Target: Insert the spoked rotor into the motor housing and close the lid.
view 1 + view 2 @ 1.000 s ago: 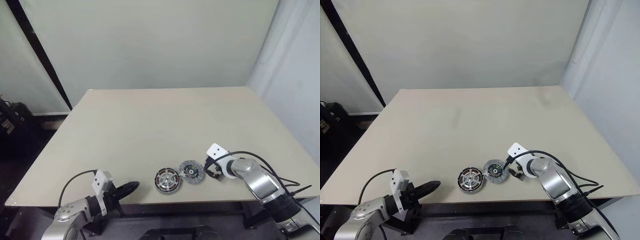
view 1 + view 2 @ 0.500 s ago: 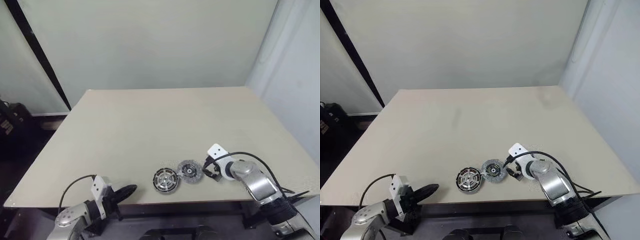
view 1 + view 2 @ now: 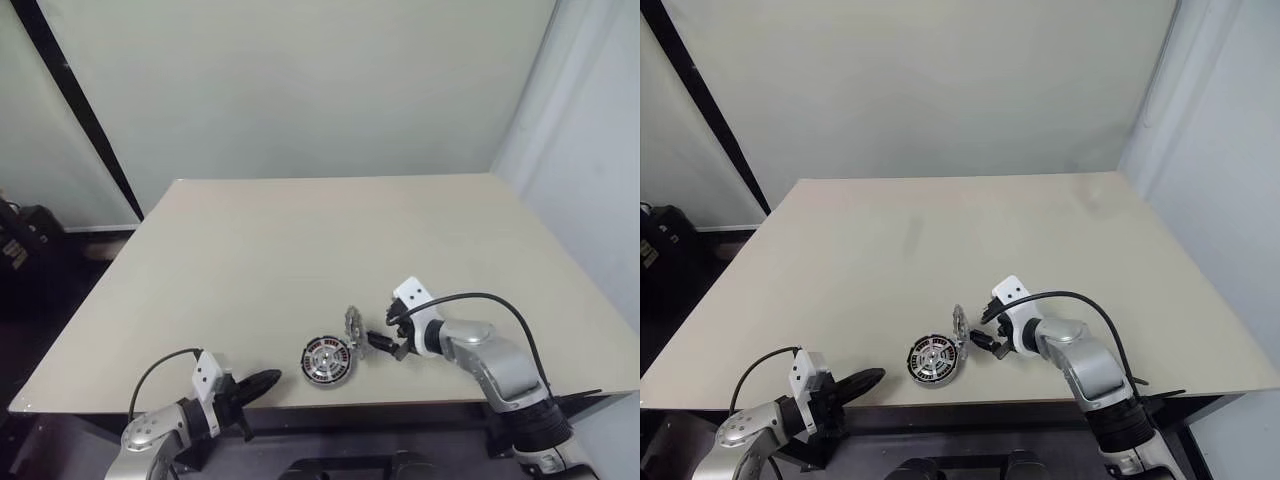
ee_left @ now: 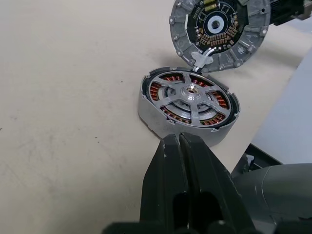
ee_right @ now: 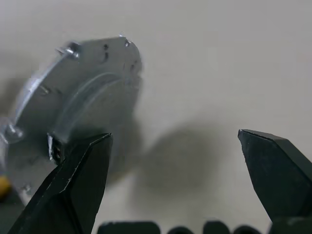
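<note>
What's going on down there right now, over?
Left pincer shut, near table edge. Right pincer open, tipping lid up on edge beside housing. Spoked rotor already seated. Nothing in the way.

Spoked rotor [image 4: 191, 95] seated in copper-wound motor housing [image 4: 161, 122]; lid [image 4: 219, 30] tilted on edge beside it.

The motor housing [image 4: 189, 109] looks like brushed silver metal, with glossy copper windings showing between the smooth spokes of the spoked rotor [image 4: 191, 96]. The lid [image 4: 219, 30] is dull grey metal. The bench [image 3: 300, 250] is matt beige.
</note>
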You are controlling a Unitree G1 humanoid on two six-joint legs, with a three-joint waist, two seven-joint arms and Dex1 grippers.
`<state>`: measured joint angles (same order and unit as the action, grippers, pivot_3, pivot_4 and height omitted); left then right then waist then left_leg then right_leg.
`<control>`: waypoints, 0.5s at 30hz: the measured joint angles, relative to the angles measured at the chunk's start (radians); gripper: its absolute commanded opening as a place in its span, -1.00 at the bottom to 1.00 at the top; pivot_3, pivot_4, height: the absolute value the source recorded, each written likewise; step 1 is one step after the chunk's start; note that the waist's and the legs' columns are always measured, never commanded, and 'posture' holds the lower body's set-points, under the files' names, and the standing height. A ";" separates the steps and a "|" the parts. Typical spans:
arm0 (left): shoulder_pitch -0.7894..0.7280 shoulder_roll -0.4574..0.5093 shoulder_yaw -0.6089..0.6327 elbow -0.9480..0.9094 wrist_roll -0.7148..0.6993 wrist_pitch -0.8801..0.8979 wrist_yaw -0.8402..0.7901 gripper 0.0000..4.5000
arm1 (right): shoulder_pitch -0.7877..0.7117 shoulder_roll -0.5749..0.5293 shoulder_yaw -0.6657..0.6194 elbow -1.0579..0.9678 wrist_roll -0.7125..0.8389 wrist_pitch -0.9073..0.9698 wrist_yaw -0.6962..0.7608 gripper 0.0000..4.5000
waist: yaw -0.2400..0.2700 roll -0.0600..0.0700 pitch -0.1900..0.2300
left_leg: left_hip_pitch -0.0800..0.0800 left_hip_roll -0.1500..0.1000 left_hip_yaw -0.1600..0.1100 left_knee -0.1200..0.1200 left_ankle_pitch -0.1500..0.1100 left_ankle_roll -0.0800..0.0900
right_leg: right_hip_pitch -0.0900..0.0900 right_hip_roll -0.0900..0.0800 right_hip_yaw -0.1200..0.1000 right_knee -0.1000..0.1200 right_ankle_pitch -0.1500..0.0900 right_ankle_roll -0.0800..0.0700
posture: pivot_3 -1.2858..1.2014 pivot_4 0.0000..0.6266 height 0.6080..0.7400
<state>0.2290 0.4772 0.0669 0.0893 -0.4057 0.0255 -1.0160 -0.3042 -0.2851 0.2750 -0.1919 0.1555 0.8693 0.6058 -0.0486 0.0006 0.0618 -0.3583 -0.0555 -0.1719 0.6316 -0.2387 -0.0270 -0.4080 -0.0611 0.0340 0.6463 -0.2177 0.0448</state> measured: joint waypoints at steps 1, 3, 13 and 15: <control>0.000 0.000 -0.001 0.000 0.000 -0.001 0.000 -1.00 | 0.000 0.012 0.012 -0.004 0.004 0.000 0.000 1.00 | -0.001 0.000 0.000 | 0.000 0.000 0.000 0.000 0.000 0.000 | 0.000 0.000 0.000 0.000 0.000 0.000 | 0.03 -1.00 1.00; -0.001 0.000 -0.001 0.000 0.000 -0.004 0.000 -1.00 | 0.000 0.035 0.036 -0.006 0.007 -0.002 -0.002 1.00 | 0.000 0.000 0.000 | 0.000 0.000 0.000 0.000 0.000 0.000 | 0.000 0.000 0.000 0.000 0.000 0.000 | 0.03 -1.00 1.00; 0.004 0.002 -0.001 0.001 0.000 -0.005 0.000 -1.00 | 0.001 0.059 0.191 0.075 -0.038 -0.102 -0.008 1.00 | 0.000 0.000 0.000 | 0.000 0.000 0.000 0.000 0.000 0.000 | 0.000 0.000 0.000 0.000 0.000 0.000 | 0.03 -1.00 1.00; 0.006 0.002 -0.001 0.000 0.001 -0.006 0.000 -1.00 | 0.002 0.055 0.208 0.098 -0.050 -0.135 -0.010 1.00 | 0.000 0.000 0.000 | 0.000 0.000 0.000 0.000 0.000 0.000 | 0.000 0.000 0.000 0.000 0.000 0.000 | 0.03 -1.00 1.00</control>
<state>0.2351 0.4796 0.0659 0.0898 -0.4052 0.0194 -1.0161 -0.3026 -0.2297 0.4831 -0.0937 0.1055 0.7339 0.5960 -0.0488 0.0009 0.0615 -0.3580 -0.0556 -0.1720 0.6316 -0.2387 -0.0271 -0.4081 -0.0609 0.0340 0.6464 -0.2177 0.0448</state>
